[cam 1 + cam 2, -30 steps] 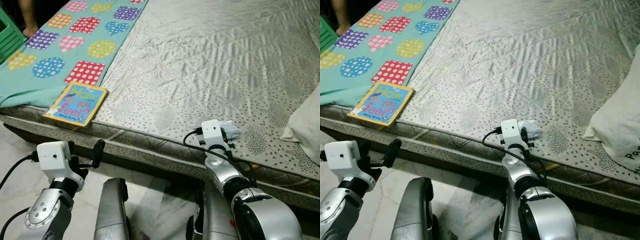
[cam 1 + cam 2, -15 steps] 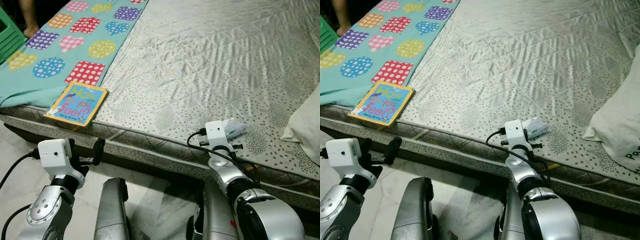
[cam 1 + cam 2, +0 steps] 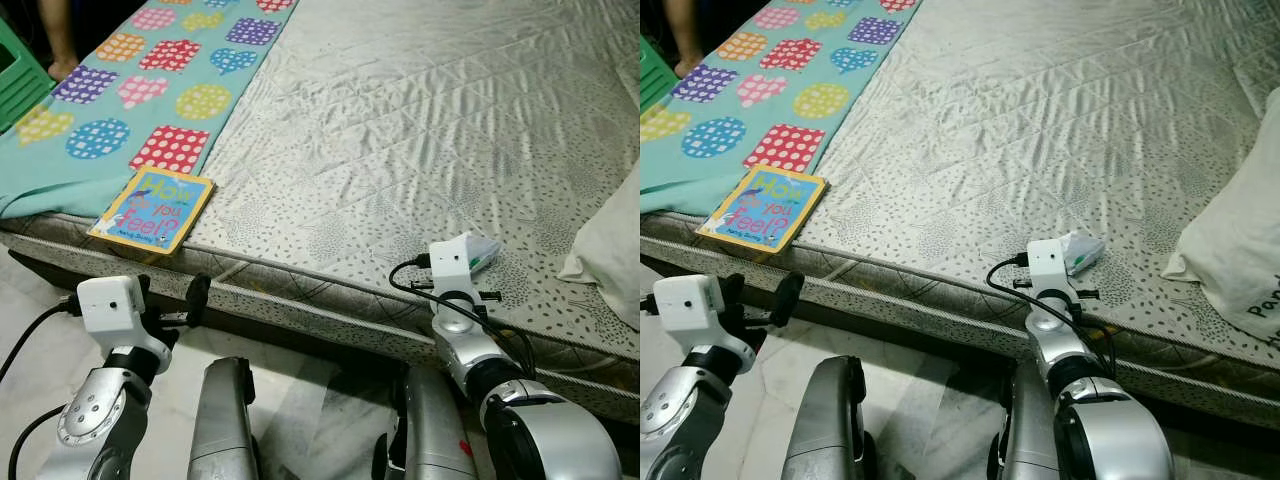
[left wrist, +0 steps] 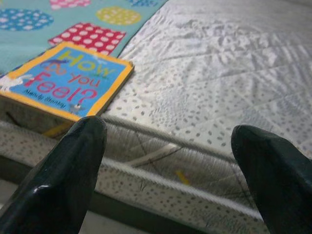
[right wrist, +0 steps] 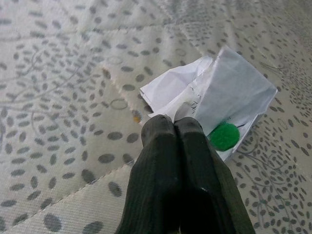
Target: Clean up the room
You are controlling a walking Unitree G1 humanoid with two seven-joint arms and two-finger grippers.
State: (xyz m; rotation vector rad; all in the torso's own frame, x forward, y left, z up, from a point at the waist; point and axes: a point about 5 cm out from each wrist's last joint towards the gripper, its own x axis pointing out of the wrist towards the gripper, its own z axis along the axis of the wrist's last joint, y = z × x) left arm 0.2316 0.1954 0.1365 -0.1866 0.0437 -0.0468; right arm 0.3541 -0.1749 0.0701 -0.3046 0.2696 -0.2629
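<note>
So the right gripper (image 5: pixel 173 127) is out over the bed (image 3: pixel 420 110), fingers pressed flat together with the paper pinched between their tips. The paper (image 5: pixel 222 100), a crumpled white scrap with a green dot on it, sticks out just past the tips, slightly off to one side of the finger line. From the head camera it's the little white lump (image 3: pixel 1080 250) peeking out just beyond the wrist camera, near the front edge of the bed, with the pillow (image 3: pixel 1240 250) off to the robot's right. The right arm is obviously the one for this; the left isn't close.

The scrap's long side seems to run across the fingers rather than along them, and my guess is the jaws need to stay shut and carry it.

The left gripper (image 4: pixel 170 161) is held up in front of the mattress edge with its fingers wide apart, empty, pointing at the book (image 3: pixel 152 208). That lies flat at the bed's front edge, partly on the spotted teal sheet (image 3: pixel 120 110), well apart from the paper.

The bed cover is a shiny, quilted, wrinkly fabric, so light paper will likely slide on it. The floor (image 3: pixel 40 330) below is pale tile.
</note>
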